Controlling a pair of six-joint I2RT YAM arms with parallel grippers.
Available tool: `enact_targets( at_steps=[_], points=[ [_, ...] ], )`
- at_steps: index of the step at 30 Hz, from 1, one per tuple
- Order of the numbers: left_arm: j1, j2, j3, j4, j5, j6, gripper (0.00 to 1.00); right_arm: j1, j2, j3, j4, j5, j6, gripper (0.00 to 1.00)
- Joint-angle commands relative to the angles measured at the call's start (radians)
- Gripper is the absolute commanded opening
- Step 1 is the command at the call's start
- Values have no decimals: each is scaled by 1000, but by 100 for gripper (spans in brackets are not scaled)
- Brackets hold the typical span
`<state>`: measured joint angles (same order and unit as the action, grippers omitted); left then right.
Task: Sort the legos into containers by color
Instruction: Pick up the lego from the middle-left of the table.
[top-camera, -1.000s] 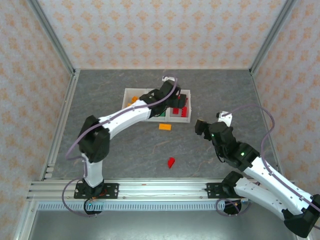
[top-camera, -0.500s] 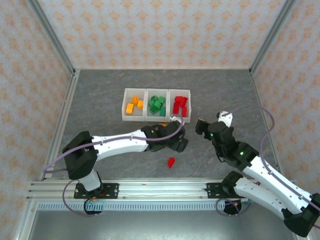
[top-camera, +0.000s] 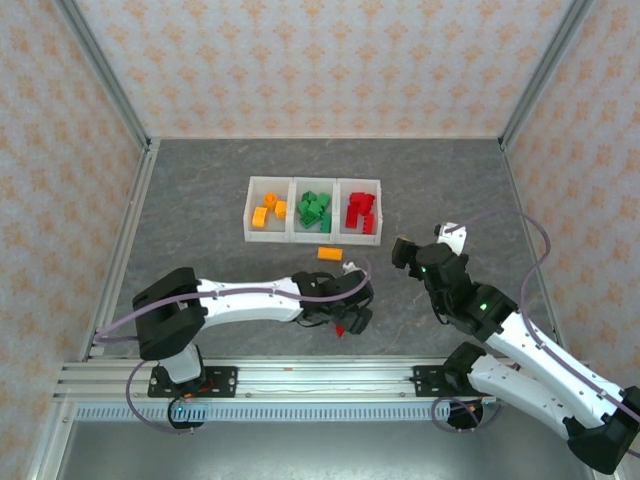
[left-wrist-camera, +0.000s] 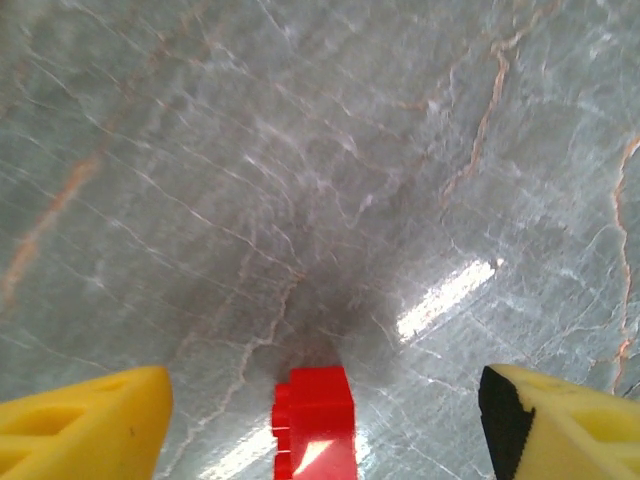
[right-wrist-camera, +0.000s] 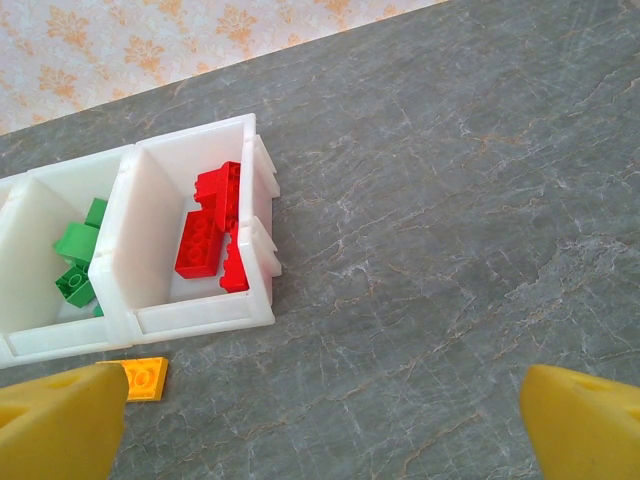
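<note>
Flanking red lego, spread left gripper

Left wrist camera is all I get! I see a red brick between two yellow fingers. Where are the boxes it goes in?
Observer: The containers are three joined bins in a row, farther back on the table than the left gripper.
Operator: Which one gets the red one?
Observer: The right-hand bin holds red bricks.
Operator: Are any other bricks lying loose?
Observer: One orange brick lies flat on the table, just in front of the bins.
</note>
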<state>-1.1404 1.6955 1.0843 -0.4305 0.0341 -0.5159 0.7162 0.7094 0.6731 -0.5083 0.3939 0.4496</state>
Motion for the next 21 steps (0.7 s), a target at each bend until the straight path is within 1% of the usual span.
enact_targets(
  at_steps=[1,6,12,14,20,21],
  points=[
    [-9,39,-9,-14,56,-18,79,-6,-11,-3,-20,25,10,100],
    [-10,58,-27,-25,86,-12,76,-7,-11,-4,-17,22,9,100],
    [-10,72,-42,-33,93,-12,71,-6,-5,-5,-16,21,6,100],
    [-11,83,-47,-27,104,-12,67,-7,-5,-6,-16,22,7,100],
    [-10,114,-49,-26,112,-15,49,-6,-5,-6,-16,23,7,100],
    [-10,116,-51,-28,109,-17,48,-6,-5,-7,-16,23,7,100]
  ],
)
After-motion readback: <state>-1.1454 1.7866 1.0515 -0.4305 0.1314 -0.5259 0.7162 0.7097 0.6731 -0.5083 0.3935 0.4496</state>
